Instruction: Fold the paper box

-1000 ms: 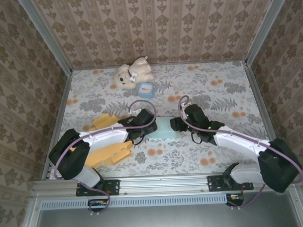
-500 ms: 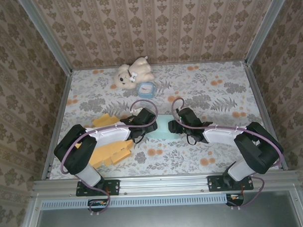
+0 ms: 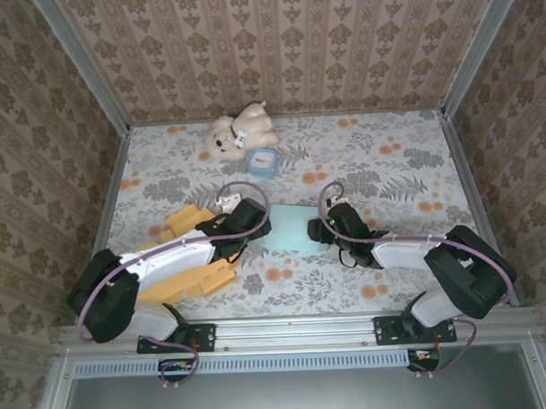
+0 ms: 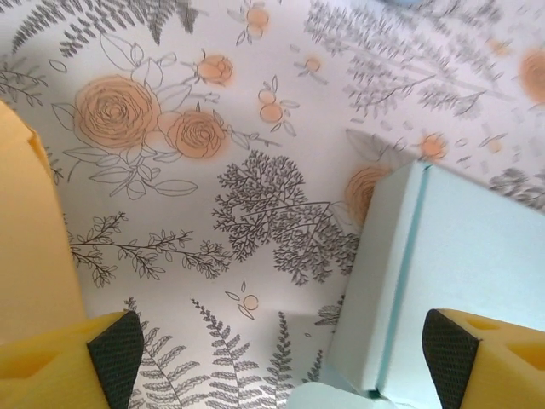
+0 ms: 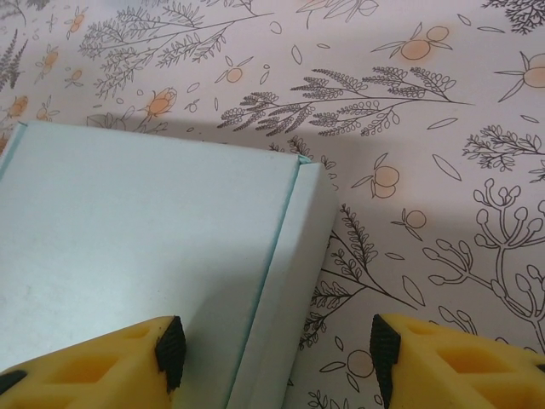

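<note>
Pale blue-green card makes up the paper box [image 3: 292, 229], which lies on the floral tablecloth [image 3: 389, 173] at the middle of the overhead frame, between the two wrists. In the left wrist view the left gripper [image 4: 281, 358] has its yellow fingers [image 4: 51, 366] set wide apart at the bottom corners. One black pad is over the cloth and the other over the box's near corner at the lower right, and nothing is clamped between them. In the right wrist view the right gripper [image 5: 277, 354] stands moderately open and straddles the box's narrow side panel. Its lower-left finger is above the box's flat top and the other above bare cloth, and it holds nothing. Flat yellow cardboard pieces [image 3: 190, 275] lie at the lower left of the overhead frame, partly under the left arm. A cream teddy bear [image 3: 239, 132] and a small blue clock [image 3: 263, 161] sit together near the back wall, well apart from the box.
</note>
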`<move>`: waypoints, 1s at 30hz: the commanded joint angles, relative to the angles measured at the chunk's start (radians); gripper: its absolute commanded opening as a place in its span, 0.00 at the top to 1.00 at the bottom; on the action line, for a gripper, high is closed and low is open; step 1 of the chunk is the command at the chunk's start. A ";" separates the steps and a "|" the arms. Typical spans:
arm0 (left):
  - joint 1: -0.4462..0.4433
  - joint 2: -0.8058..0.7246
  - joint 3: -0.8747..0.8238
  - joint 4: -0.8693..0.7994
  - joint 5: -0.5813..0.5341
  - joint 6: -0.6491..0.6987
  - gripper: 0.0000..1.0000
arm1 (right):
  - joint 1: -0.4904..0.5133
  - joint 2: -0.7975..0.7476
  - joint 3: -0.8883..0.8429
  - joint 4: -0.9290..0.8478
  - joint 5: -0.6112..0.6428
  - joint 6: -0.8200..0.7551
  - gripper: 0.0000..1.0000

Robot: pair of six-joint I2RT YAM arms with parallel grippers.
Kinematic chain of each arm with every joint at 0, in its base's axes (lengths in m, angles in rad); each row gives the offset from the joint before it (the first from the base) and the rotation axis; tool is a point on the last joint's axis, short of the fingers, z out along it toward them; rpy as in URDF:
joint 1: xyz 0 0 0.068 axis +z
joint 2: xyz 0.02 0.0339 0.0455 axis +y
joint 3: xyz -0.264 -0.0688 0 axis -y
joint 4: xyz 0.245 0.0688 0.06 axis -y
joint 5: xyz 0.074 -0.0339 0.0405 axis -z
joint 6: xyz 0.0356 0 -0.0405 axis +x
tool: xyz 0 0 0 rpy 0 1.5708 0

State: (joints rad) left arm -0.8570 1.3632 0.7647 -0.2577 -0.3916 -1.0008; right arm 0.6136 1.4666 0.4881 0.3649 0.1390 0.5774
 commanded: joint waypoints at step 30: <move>-0.081 0.217 0.188 -0.162 0.163 -0.325 0.08 | 0.003 0.090 -0.071 0.121 0.022 0.038 0.38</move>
State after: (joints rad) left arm -0.9237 1.5738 0.9112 -0.3531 -0.2058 -1.2869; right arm 0.6136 1.5482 0.4477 0.5732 0.1436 0.6079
